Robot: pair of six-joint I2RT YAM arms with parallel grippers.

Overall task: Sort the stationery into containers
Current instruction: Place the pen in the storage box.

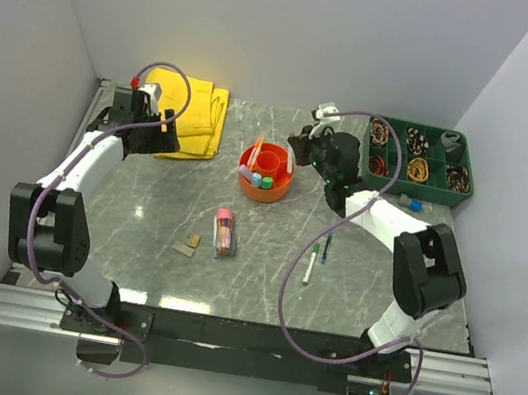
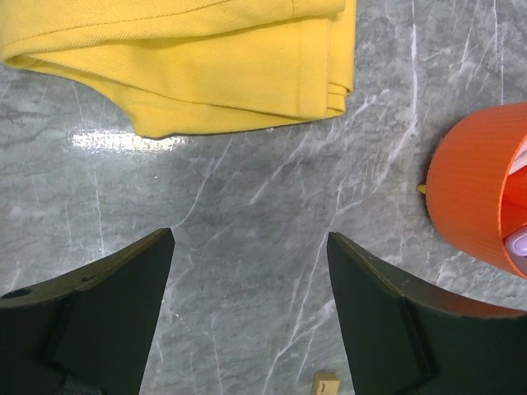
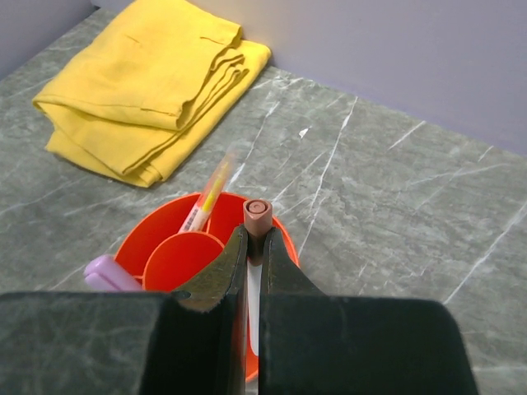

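Observation:
The orange organiser bowl (image 1: 275, 192) stands mid-table; it holds a yellow-pink pen (image 3: 206, 196), a lilac stick (image 3: 105, 271) and some capped markers. My right gripper (image 3: 254, 240) is shut on a white marker with a brown cap (image 3: 258, 214), held upright at the bowl's right rim. My left gripper (image 2: 251, 239) is open and empty above bare table, in front of the yellow cloth (image 2: 206, 66). A pink-capped clear tube (image 1: 225, 232), two tan blocks (image 1: 188, 244) and two thin pens (image 1: 312, 264) lie on the table.
The folded yellow cloth (image 1: 192, 115) lies at the back left. A green divided tray (image 1: 420, 163) with small coiled items stands at the back right, a small blue-capped item (image 1: 411, 200) in front of it. Walls enclose the table on three sides.

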